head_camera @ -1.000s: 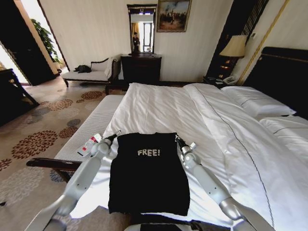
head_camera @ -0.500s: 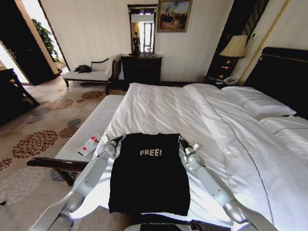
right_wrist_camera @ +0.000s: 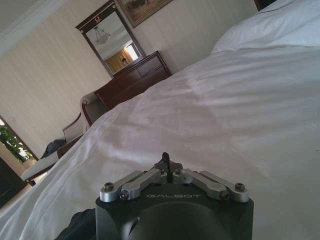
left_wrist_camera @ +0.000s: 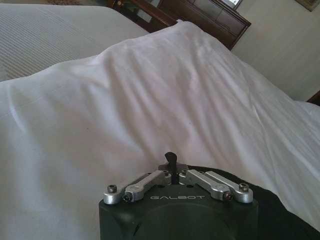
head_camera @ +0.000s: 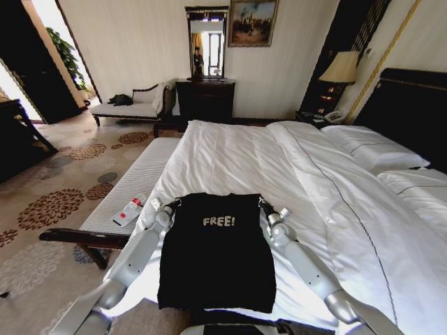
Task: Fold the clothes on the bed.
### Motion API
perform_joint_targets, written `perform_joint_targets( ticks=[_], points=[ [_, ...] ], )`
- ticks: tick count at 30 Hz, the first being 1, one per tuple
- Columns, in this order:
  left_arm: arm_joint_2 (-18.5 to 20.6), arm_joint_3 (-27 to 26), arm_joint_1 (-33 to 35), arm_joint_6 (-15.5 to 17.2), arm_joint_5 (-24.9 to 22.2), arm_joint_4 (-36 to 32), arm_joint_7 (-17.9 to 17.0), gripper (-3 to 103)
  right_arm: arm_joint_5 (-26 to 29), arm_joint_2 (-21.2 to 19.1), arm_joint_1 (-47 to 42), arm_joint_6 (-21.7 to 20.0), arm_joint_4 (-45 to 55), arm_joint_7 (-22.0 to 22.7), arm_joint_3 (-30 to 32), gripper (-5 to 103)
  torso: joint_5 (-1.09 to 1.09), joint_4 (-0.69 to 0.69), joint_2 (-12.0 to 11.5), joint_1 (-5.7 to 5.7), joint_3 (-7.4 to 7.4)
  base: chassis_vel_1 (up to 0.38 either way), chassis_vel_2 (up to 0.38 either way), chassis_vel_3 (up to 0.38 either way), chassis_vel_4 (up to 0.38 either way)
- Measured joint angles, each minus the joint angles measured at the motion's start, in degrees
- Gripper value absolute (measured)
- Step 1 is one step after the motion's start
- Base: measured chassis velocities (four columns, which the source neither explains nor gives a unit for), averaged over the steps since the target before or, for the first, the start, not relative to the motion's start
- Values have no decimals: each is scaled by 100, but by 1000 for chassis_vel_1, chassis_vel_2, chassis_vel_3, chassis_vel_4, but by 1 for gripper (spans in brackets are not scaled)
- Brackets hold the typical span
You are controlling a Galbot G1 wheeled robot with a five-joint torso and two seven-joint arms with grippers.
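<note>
Black T-shirt (head_camera: 216, 251) lies flat on the bed's (head_camera: 230, 157) near edge. Left gripper (head_camera: 172, 203) is pinched together on its far left corner, right gripper (head_camera: 262, 202) likewise on the far right corner. Bare white duvet (head_camera: 328, 209) stretches beyond.

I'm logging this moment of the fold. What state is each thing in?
T-shirt: lying flat, lettering up, sides tucked in, far corners pinched.
Left hand: shut on T-shirt at its far left corner.
Right hand: shut on T-shirt at its far right corner.
Bed: made, white duvet spread smooth.
Bedside lamp: lit.
</note>
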Motion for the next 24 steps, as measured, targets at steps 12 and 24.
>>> perform_joint_targets(
  ticks=[12, 24],
  points=[
    [396, 198, -704, -9, -482, -307, 60, 0, 127, -521, 468, 139, 578, 156, -160, 0, -1, 0, 0, -1, 0, 0, 0, 0, 0],
    [564, 792, -2258, 16, -1043, -1, 157, 0, 706, -1006, 1741, 113, 878, 238, -1016, 0, 1, 0, 0, 0, 0, 0, 0, 0, 0]
  ],
)
